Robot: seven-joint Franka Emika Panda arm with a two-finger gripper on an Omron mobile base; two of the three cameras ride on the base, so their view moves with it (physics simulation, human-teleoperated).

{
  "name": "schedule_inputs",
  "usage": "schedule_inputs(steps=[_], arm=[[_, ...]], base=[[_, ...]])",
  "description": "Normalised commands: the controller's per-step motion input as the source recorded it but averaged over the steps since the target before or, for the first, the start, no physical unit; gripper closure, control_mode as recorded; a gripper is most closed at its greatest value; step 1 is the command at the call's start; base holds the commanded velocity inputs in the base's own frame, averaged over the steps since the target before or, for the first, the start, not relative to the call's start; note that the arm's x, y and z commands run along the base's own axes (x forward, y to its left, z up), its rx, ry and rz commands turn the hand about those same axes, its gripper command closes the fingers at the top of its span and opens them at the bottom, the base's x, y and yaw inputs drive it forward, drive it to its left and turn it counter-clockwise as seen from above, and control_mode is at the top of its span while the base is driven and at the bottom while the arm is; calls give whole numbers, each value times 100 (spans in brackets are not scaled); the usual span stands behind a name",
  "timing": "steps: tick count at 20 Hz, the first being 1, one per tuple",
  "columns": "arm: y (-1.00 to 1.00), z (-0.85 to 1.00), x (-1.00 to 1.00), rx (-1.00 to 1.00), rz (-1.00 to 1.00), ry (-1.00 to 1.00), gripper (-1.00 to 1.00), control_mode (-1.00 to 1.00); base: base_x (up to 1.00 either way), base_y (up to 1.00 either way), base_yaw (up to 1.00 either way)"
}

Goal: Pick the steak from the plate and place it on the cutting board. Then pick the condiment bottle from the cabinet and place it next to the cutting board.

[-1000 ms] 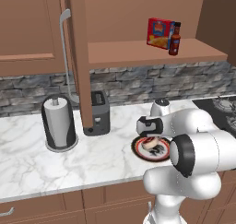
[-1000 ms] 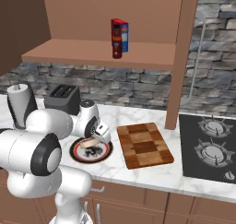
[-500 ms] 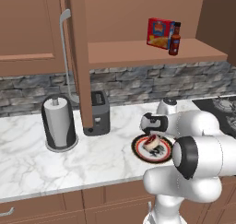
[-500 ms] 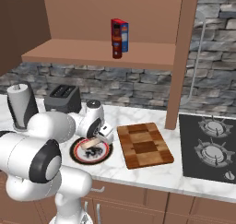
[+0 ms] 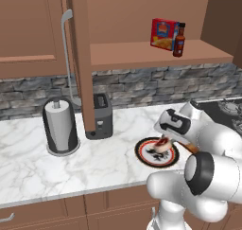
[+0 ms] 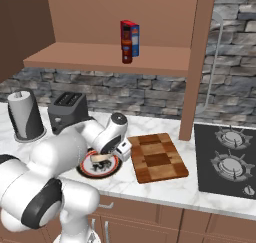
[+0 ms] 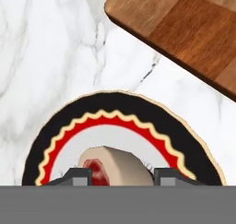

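Rounded cream-rimmed steak (image 7: 113,165), scalloped round plate (image 7: 69,121)

Black plate (image 7: 60,140) with red-and-cream zigzag ring, cream-rimmed red steak (image 7: 115,168), brown checkered cutting board (image 6: 157,156)

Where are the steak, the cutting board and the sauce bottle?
steak (image 7: 115,165), hand view, its pale fat rim.
cutting board (image 6: 157,157), right base view, its middle.
sauce bottle (image 5: 179,40), left base view, its red body.

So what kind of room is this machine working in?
A kitchen, by the look of it, though computer-rendered: a stovetop set into the marble counter, a toaster, a paper towel roll, and wooden cabinets above.
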Motion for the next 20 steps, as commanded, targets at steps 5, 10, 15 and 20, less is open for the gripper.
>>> schedule_inputs(steps=[5, 10, 15, 20], arm=[[-4, 35, -17, 11, -6, 0, 100, -100], [0, 44, -17, 7, -9, 0, 100, -100], [0, 32, -19, 2, -11, 0, 100, -100], [0, 8, -20, 0, -9, 0, 100, -100]], base=[[0, 0, 0], [0, 0, 0], [0, 0, 0], [0, 0, 0]])
